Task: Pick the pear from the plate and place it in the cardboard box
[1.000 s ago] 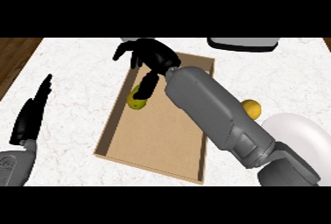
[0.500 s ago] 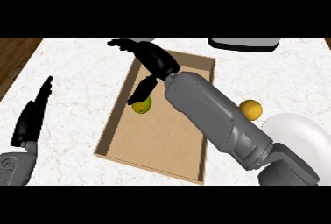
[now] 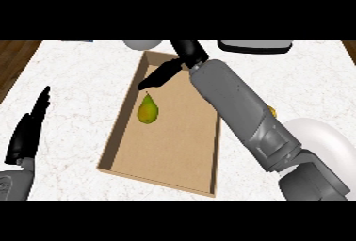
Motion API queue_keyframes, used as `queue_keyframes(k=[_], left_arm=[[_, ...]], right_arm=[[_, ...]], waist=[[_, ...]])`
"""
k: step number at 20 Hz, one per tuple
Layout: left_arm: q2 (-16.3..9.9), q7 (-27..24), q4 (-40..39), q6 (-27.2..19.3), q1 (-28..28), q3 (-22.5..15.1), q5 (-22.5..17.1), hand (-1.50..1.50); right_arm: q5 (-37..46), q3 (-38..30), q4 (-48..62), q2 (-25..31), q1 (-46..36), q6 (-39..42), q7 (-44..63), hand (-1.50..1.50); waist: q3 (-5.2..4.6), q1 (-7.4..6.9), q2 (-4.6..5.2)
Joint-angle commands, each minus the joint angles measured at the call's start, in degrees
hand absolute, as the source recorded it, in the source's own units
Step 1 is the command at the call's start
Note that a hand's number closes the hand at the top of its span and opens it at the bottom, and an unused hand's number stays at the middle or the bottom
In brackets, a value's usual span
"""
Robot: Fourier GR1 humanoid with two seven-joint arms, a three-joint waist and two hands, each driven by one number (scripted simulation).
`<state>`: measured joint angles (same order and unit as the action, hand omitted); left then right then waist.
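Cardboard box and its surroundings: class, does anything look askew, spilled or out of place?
Nothing stands out. The pear lies inside the cardboard box, apart from the right robot hand above it. Nothing spilled or damaged.

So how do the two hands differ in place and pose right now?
The right hand is over the far end of the cardboard box, above the pear; the left hand rests at the view's left edge, away from the box. Both are black, open and hold nothing.

bare floor in cardboard box (image 3: 167, 155), pear (image 3: 147, 111) by left wall
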<state>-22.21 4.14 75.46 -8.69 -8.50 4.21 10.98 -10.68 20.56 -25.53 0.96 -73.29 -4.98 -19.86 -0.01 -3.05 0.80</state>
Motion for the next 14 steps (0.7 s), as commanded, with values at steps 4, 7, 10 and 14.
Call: queue_keyframes(k=[4, 7, 10, 14], left_arm=[[-1.3, -0.5, 0.1, 2.5, 0.6, 1.8, -1.8, 0.00], [0.9, -0.6, 0.0, 0.5, 0.6, 0.6, -0.2, 0.00], [0.0, -1.3, 0.4, 0.3, 1.1, 1.4, -0.1, 0.00], [0.4, -0.6, -1.8, 0.6, -3.1, 1.3, 0.2, 0.00]], right_arm=[[-4.1, -8.0, 7.7, 8.2, -1.8, 9.9, -5.6, -1.50], [-3.3, -8.5, 10.0, 13.4, -1.4, 13.7, -6.4, -1.50], [-2.7, -9.2, 12.6, 19.2, -0.5, 17.7, -9.1, -1.50], [-1.1, -8.9, 15.5, 22.7, 0.6, 22.0, -13.3, -1.50]], waist=[[0.00, 0.44, 0.24], [0.01, 0.96, 0.14], [0.03, 0.44, 0.39], [0.05, 0.22, 0.86]])
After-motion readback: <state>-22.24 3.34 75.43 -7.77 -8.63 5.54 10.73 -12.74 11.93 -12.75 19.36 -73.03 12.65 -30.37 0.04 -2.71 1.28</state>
